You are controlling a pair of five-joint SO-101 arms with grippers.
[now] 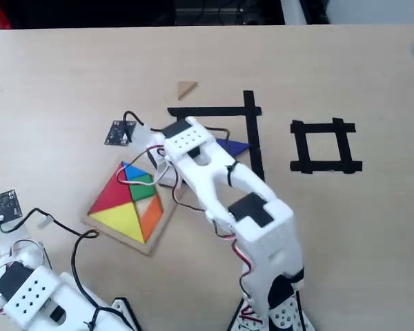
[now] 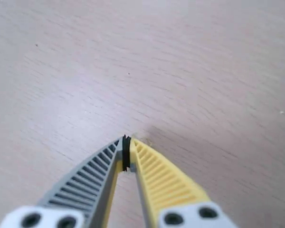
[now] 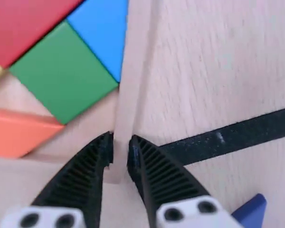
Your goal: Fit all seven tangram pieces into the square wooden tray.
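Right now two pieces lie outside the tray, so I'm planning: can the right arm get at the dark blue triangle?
Probably yes: the dark blue triangle lies close beside that arm, nothing between them. The right gripper pinches the wooden tray by its rim, so it must let go first.

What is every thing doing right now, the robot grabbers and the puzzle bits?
tray, partly filled
dark blue triangle, outside tray, on table
tan triangle, outside tray, on table
left gripper, shut, holding nothing
right gripper, shut on tray rim
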